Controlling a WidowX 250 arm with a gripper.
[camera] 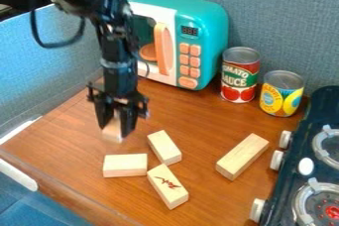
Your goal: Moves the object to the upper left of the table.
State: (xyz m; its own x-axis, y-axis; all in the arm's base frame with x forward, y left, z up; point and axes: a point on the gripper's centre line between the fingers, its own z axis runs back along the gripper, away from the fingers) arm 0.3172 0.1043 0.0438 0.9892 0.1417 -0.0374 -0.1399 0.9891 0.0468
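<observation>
Here, tool (114, 129) grips pale block (112, 134) near three clustered blocks (164, 147).

pincer (116, 127) gripping a wooden block (112, 132) toward the left of the bench (189, 116), three blocks (126, 164) clustered nearer the front, another block (242, 156) toward the stove (305, 155), microwave (202, 17) and cans (240, 74) behind

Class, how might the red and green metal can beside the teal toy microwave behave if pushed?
Pushed low, the can would probably slide, standing upright on the smooth-looking brown wooden tabletop. Pushed near its rim, it might tip, being taller than wide. On its side, its round wall would likely let it roll.
</observation>
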